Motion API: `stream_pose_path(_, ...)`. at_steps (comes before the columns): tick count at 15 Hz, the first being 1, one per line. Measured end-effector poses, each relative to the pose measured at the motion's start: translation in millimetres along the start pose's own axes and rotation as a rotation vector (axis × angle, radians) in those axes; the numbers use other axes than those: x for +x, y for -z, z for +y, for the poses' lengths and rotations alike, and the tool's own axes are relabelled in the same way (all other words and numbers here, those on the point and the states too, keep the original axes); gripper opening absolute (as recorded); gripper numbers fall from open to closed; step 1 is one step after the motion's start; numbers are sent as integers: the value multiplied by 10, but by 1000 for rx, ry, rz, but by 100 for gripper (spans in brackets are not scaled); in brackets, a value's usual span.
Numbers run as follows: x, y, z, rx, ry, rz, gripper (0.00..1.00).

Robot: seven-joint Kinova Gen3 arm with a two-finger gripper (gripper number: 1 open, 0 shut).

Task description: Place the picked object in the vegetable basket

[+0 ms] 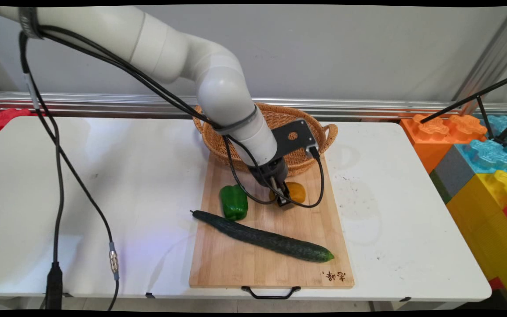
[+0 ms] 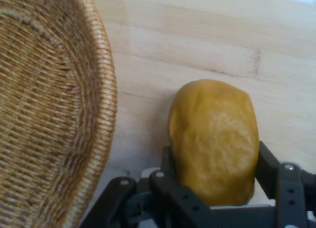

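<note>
Black tool (image 1: 283,197) clamps an orange-yellow pepper (image 1: 296,191) on the wooden cutting board (image 1: 271,264), beside the wicker basket (image 1: 280,118); the arm hides part of both. Green pepper (image 1: 234,201) and cucumber (image 1: 262,237) lie nearby on the board, atop the white worktop (image 1: 104,185).

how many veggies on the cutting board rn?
3. Green pepper at the board's left-middle; cucumber lying diagonally across the front, stem end overhanging the left edge; yellow pepper between the tool fingers, near the basket. Basket interior partly hidden by the arm.
</note>
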State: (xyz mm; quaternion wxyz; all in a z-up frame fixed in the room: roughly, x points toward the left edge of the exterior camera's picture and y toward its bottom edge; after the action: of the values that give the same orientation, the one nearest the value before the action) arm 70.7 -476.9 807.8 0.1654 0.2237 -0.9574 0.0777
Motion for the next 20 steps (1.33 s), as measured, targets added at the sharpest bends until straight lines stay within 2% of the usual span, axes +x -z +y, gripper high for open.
stream_pose_path(6,128,564,57,30,4,9,0)
stream_pose_path(9,292,936,-17,92,-4,65,0)
stream_pose_path(13,363,1186,-229,182,1,138,0)
stream_pose_path(14,357,1200,-325,207,16,162,0)
stream_pose_path(16,332,1166,-448,227,42,179,0)
stream_pose_path(20,217,921,-753,254,115,167,0)
